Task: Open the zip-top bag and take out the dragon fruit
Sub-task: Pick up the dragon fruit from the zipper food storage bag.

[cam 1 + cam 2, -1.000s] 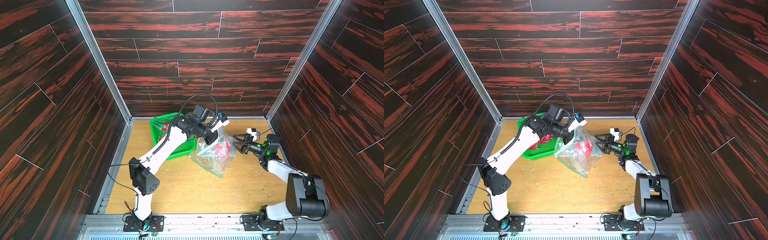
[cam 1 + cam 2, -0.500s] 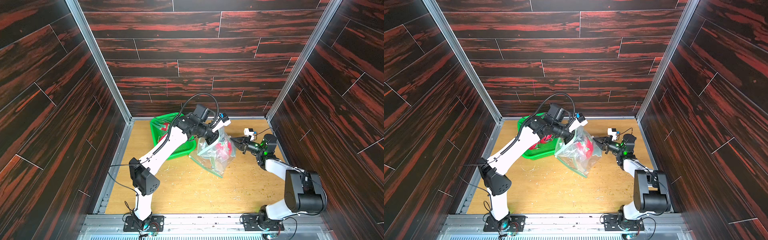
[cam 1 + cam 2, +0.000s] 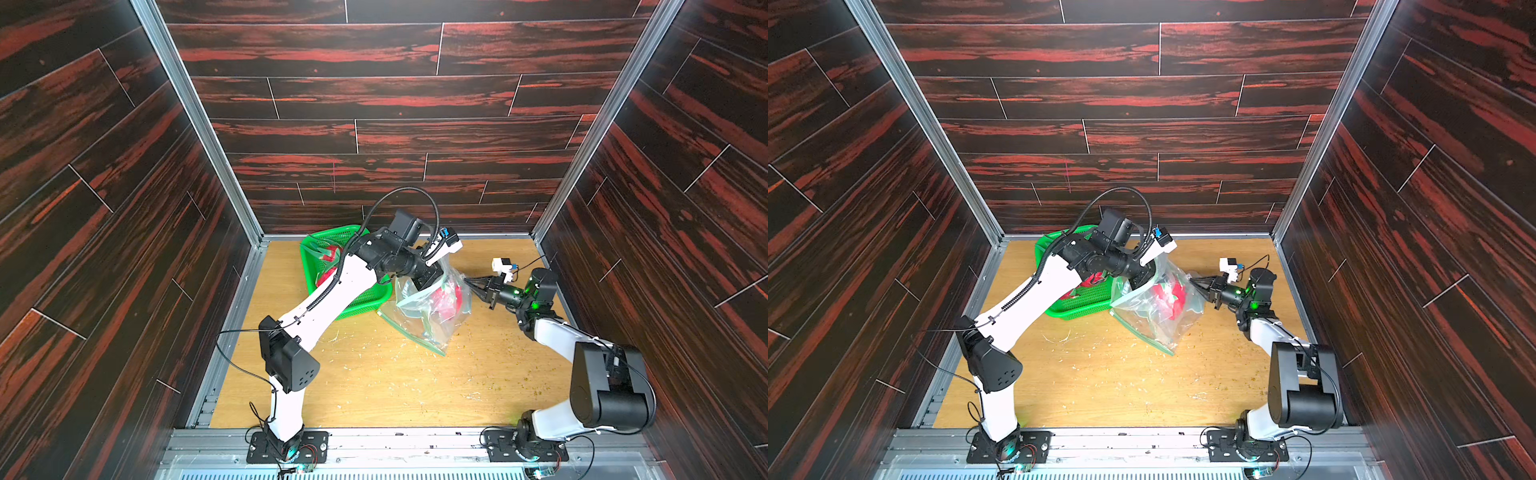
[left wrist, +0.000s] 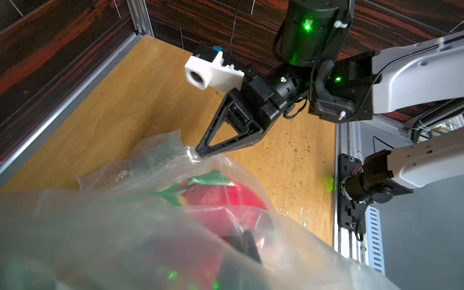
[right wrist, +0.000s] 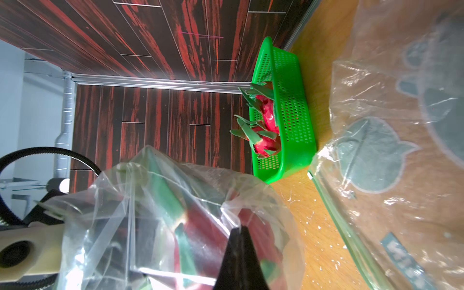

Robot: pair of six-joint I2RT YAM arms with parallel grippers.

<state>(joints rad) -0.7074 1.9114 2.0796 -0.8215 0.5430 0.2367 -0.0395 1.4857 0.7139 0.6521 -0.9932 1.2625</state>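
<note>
The red dragon fruit (image 4: 221,198) sits inside the clear bag (image 3: 428,328) held above the table (image 3: 374,374). The right pincer (image 4: 200,152) is pressed together, pinching the bag's plastic just beside the fruit. The left pincer (image 4: 243,238) is pressed together too, holding the bag up on the fruit's other side. Other dragon fruits (image 5: 267,118) lie in the green basket (image 3: 365,301) beside the bag.

White left arm (image 3: 332,291) stretches forward, black left gripper (image 3: 423,277) closed; black triangular-fingered right gripper (image 4: 200,152) level, jaws together.
</note>
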